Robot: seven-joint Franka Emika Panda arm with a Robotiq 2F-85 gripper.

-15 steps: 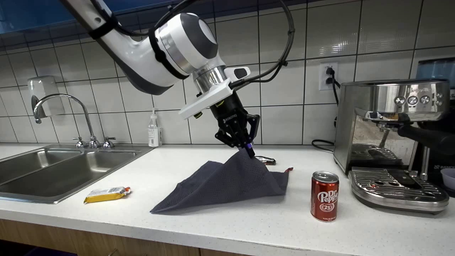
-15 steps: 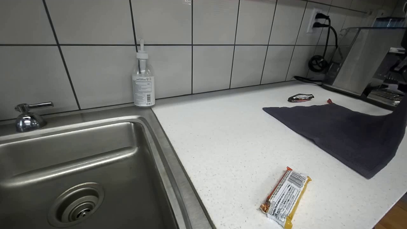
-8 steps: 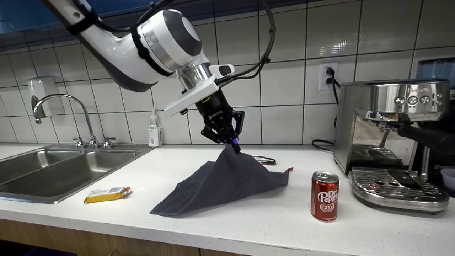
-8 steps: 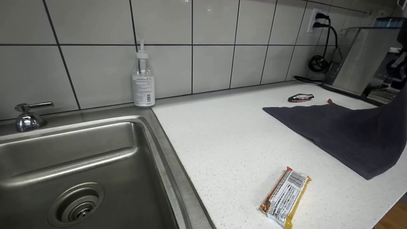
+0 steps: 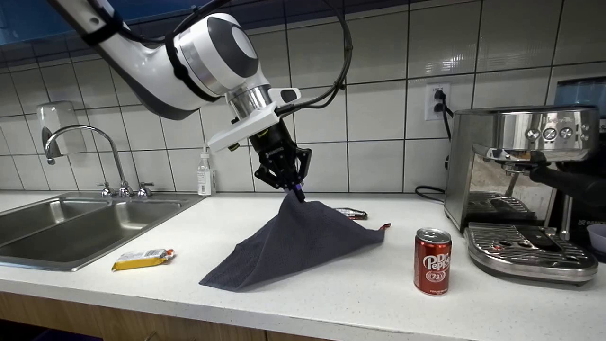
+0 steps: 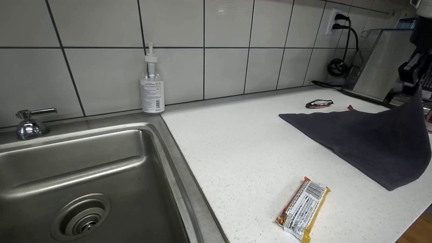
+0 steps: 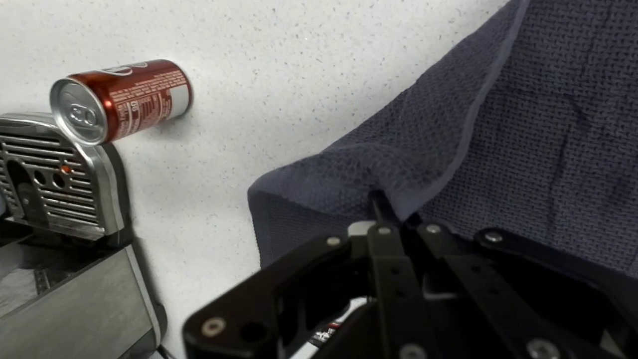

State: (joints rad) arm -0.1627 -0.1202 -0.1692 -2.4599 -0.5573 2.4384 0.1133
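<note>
Where hand (image 5: pixel 295 192) pinches it, woven gray cloth (image 5: pixel 298 241) tents above speckled white counter (image 5: pixel 350 293).

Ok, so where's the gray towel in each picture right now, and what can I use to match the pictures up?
In an exterior view: the gray towel is near the middle, below centre, with one part lifted.
In an exterior view: the gray towel is at the right, around mid-height.
In the wrist view: the gray towel covers much of the right half.
Shared landmark: the coffee machine, at the right, upper right and lower left respectively.
</note>
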